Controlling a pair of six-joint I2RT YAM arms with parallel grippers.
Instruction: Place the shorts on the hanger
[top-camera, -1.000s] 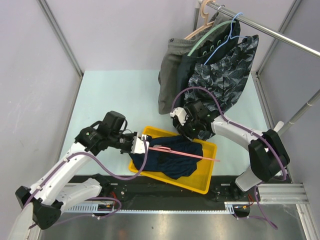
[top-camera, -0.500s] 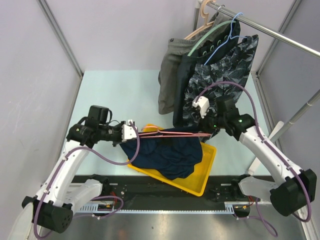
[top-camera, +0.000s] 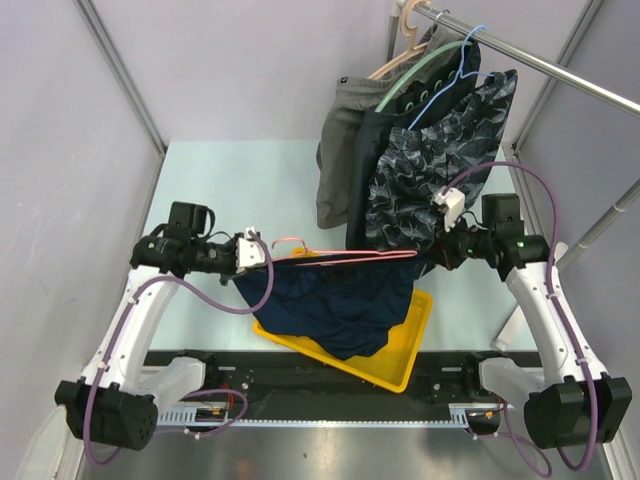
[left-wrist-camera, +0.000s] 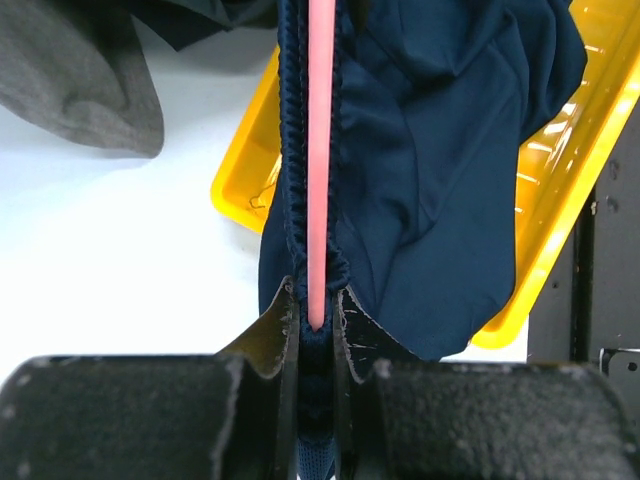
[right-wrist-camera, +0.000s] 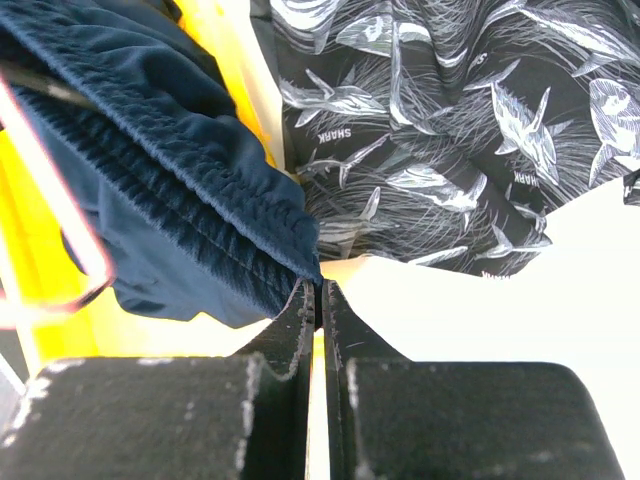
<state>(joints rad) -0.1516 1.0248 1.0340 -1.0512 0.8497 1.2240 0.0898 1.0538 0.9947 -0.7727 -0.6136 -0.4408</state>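
The dark navy shorts (top-camera: 335, 300) hang stretched by the waistband between my two grippers, their lower part draped into the yellow tray (top-camera: 405, 350). The thin pink hanger (top-camera: 350, 256) lies along the waistband, its hook near my left gripper. My left gripper (top-camera: 250, 256) is shut on the waistband and the hanger's bar together. In the left wrist view my left gripper (left-wrist-camera: 318, 295) pinches the hanger (left-wrist-camera: 321, 150) and the shorts (left-wrist-camera: 450, 150). My right gripper (top-camera: 432, 258) is shut on the other waistband end. In the right wrist view my right gripper (right-wrist-camera: 320, 290) holds the corner of the shorts (right-wrist-camera: 170, 170); the hanger (right-wrist-camera: 60, 210) shows at left.
A metal rail (top-camera: 540, 65) at the back right carries grey shorts (top-camera: 340, 150), shark-patterned shorts (top-camera: 440, 160), a mint-green hanger (top-camera: 420, 75) and a blue wire hanger (top-camera: 450, 80). The patterned shorts hang just behind my right gripper. Frame posts stand at the table's sides.
The right gripper has risen and both grippers have moved apart, lifting the shorts and hanger out of the tray and stretching the waistband. The right gripper has swung far to the right.
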